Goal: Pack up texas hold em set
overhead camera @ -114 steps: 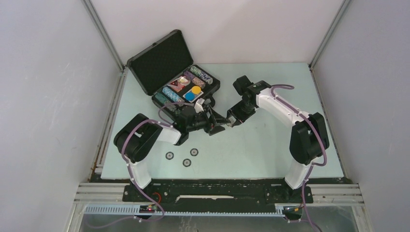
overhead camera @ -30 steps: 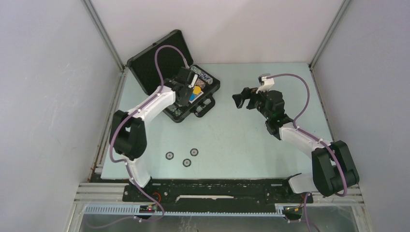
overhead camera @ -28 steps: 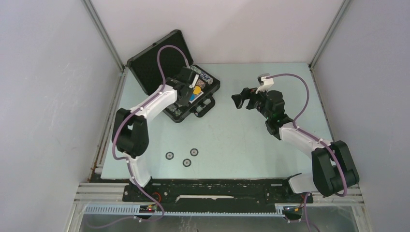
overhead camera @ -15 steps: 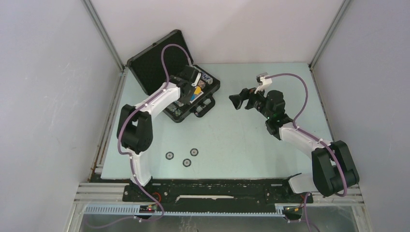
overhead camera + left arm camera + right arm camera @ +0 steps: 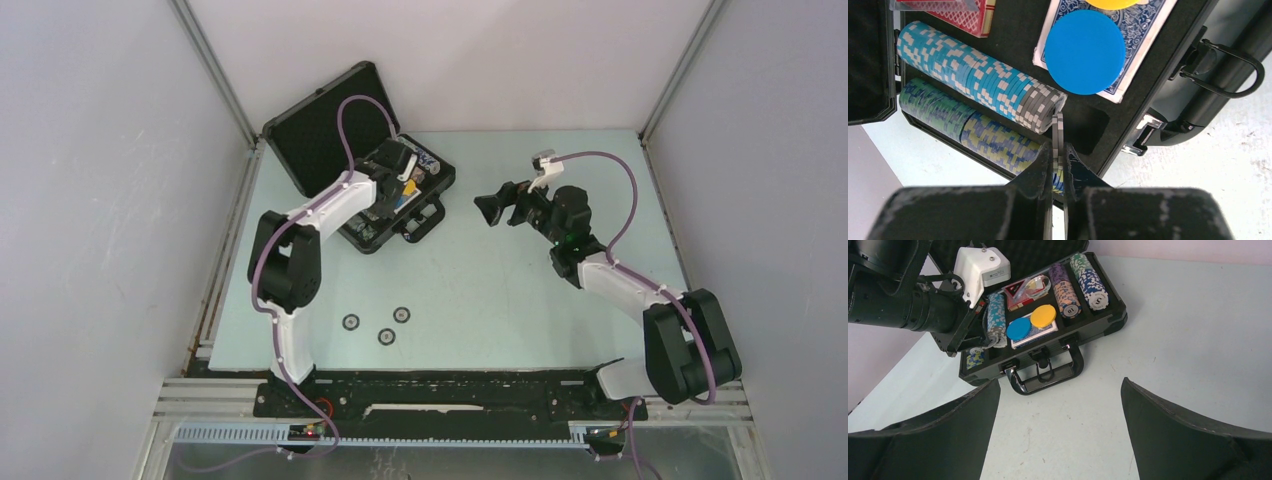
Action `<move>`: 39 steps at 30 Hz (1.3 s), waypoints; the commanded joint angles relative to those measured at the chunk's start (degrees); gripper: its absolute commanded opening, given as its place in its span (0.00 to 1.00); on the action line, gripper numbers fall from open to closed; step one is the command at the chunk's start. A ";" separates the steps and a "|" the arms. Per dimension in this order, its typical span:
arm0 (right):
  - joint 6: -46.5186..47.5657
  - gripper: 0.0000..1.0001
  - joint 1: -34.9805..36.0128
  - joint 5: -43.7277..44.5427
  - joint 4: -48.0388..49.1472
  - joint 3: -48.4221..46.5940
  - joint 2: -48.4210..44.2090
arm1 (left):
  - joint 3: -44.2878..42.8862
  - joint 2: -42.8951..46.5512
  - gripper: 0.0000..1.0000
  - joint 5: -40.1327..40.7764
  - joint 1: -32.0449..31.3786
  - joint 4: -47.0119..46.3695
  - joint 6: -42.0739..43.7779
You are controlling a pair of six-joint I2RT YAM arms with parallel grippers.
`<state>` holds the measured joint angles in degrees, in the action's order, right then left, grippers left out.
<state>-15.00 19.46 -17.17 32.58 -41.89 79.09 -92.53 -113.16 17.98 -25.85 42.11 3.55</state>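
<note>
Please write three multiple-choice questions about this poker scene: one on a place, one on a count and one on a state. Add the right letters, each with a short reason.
1. The left pincer holds a chip over the case. Where exactly?
A) at the grey end of the light blue row
B) at that row's other end
C) past the rim

2. How many loose chips lie on the table?
A) two
B) three
C) five

3. In what state is the right pincer?
A) open and empty
B) shut on a chip
C) shut on nothing

Answers:
1 A: the left wrist view shows the chip on edge beside the row's grey end.
2 B: the top view shows three near the left arm.
3 A: its jaws stand wide apart with nothing between them.
</note>
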 commanded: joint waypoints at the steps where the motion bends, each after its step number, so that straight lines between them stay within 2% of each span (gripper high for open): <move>1: -1.57 1.00 -1.02 -1.44 3.02 -0.20 0.49 | -3.27 -0.26 0.12 3.03 0.84 -1.98 -1.36; 4: -2.06 1.00 -1.37 -2.41 3.29 -0.21 0.73 | -3.18 -0.48 0.17 3.34 1.01 -2.28 -1.47; 13: -5.14 1.00 -2.87 -6.23 5.37 -0.21 1.94 | -3.28 -1.22 0.23 2.96 1.89 -2.28 -1.69; 20: -6.75 1.00 -3.80 -8.59 6.67 -0.21 2.62 | -3.25 -1.13 0.36 3.73 1.93 -2.29 -1.89; 28: -8.44 1.00 -4.60 -10.15 7.93 -0.17 3.48 | -3.22 0.34 0.41 3.32 1.94 -2.23 -2.43; 32: -9.95 1.00 -5.36 -9.62 7.67 -0.23 3.62 | -3.28 4.46 0.53 2.73 1.66 -0.97 -4.47; 35: -11.51 1.00 -6.69 -9.09 6.18 -0.65 3.75 | -2.93 10.83 0.65 3.87 0.50 0.11 -6.18; 39: -13.39 1.00 -7.29 -5.31 -2.64 -4.93 5.56 | -3.16 19.70 0.79 4.44 -0.89 1.59 -9.20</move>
<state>-25.43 12.80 -26.00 36.64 -42.04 82.74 -92.53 -106.08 21.26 -25.15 43.16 -1.23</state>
